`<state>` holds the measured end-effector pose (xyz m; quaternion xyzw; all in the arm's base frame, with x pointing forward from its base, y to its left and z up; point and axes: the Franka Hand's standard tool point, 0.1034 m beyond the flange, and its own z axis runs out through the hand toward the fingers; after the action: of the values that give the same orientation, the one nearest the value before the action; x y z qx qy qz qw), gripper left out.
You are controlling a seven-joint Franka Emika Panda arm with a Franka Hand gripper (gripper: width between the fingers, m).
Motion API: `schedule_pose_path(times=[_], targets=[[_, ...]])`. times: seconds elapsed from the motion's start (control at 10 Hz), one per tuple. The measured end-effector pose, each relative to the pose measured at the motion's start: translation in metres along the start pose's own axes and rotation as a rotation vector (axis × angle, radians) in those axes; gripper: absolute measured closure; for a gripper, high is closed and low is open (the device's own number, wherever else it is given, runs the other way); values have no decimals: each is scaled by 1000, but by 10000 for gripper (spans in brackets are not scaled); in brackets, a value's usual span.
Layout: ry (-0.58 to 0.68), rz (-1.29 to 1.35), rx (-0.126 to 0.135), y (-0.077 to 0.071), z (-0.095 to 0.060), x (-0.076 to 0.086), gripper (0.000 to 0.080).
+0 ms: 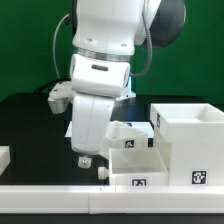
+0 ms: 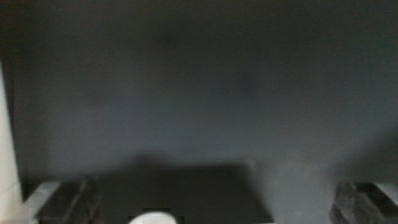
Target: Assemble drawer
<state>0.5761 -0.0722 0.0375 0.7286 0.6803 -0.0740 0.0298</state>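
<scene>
In the exterior view the drawer's large cube-shaped shell stands on the right with its open side up. Two smaller white trays lie next to it: one behind, one in front, both tagged. My gripper hangs low over the black table just beyond the trays on the exterior view's left, touching none of them. In the wrist view my gripper is open. Its dark fingers stand far apart over bare dark table. A small white round thing shows at the picture's edge between them.
A long white border bar runs along the table's front edge. A small white piece lies at the exterior view's far left. Another white part sits behind the arm. A small white nub sits by the front tray's corner.
</scene>
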Motion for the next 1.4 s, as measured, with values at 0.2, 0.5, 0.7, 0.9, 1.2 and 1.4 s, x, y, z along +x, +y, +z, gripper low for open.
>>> schedule_pose_path(times=[0.2, 0.5, 0.7, 0.9, 1.2, 1.4], targets=[[-1, 25, 25, -9, 15, 3, 151], [9, 86, 31, -22, 11, 33, 151], [23, 108, 7, -21, -1, 60, 151], [29, 141, 8, -24, -2, 79, 151], [31, 181, 10, -29, -3, 92, 151], [19, 192, 8, -29, -6, 93, 151]])
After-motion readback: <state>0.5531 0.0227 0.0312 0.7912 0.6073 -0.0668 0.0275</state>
